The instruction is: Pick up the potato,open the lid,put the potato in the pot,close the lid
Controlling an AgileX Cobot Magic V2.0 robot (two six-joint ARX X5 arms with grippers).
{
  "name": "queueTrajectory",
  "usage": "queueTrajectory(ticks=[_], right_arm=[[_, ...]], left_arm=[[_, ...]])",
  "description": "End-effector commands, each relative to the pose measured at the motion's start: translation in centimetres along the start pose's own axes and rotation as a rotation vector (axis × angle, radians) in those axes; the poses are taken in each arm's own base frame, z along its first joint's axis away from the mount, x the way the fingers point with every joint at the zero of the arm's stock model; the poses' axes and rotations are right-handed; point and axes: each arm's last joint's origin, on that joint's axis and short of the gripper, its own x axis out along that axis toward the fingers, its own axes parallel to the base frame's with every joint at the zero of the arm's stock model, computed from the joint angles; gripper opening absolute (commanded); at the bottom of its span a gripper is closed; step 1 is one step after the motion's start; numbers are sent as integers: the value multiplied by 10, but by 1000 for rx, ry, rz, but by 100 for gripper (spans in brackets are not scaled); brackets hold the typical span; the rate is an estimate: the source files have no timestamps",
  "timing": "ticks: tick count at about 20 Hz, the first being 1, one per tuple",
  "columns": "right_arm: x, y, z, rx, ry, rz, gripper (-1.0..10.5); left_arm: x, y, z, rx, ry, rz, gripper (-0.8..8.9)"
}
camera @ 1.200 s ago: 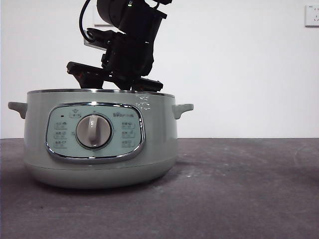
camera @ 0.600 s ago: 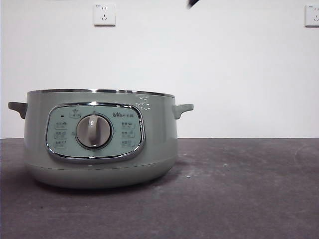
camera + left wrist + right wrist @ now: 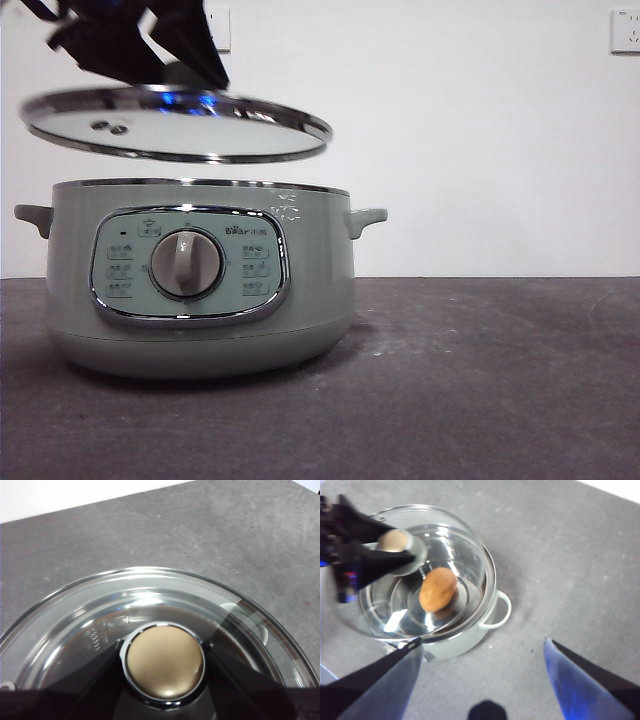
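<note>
One pot (image 3: 200, 290), one lid (image 3: 175, 122), one potato (image 3: 438, 589), two grippers on the job. The left gripper (image 3: 140, 45) is clenched on the lid's knob (image 3: 164, 661), a dark jaw on each side of it in the left wrist view, and it holds the lid in the air above the pot. In the front view there's a clear strip of white wall between the lid's steel rim and the pot's rim, so the two are apart. The lid sits off-centre, its rim overhanging the pot's 9 o'clock side and stopping short of the 3 o'clock handle (image 3: 366, 219).

The potato lies on the pot's floor, near the middle, seen through the glass from the right wrist view; the front view hides it behind the pot wall.

The right gripper (image 3: 480, 675) hangs high and well clear, jaws spread wide, nothing between them, with the pot at about 11 o'clock in its picture and open grey table (image 3: 570, 570) out at 3 o'clock. The front view shows no sign of that gripper.

The front view gives the dial (image 3: 187, 263) and control panel; the wrist views don't. Two wall sockets show there, one (image 3: 626, 31) at 2 o'clock, the other (image 3: 218, 28) half hidden behind the left gripper.
</note>
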Motion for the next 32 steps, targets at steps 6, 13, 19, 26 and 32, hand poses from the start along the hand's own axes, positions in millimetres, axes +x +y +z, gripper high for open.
queueTrajectory(ticks=[6, 13, 19, 26, 32], right_arm=[[1, 0, -1, 10, 8, -7, 401], [1, 0, -1, 10, 8, -7, 401], [1, 0, -1, 10, 8, -6, 401], [1, 0, -1, 10, 11, -6, 401], [1, 0, -2, 7, 27, -8, 401]], left_arm=[[22, 0, 0, -35, -26, -11, -13], [34, 1, -8, -40, 31, -9, -13], [38, -4, -18, -34, 121, -20, -13], [38, -5, -22, -31, 154, -19, 287], [35, -6, -15, -27, 89, -24, 409]])
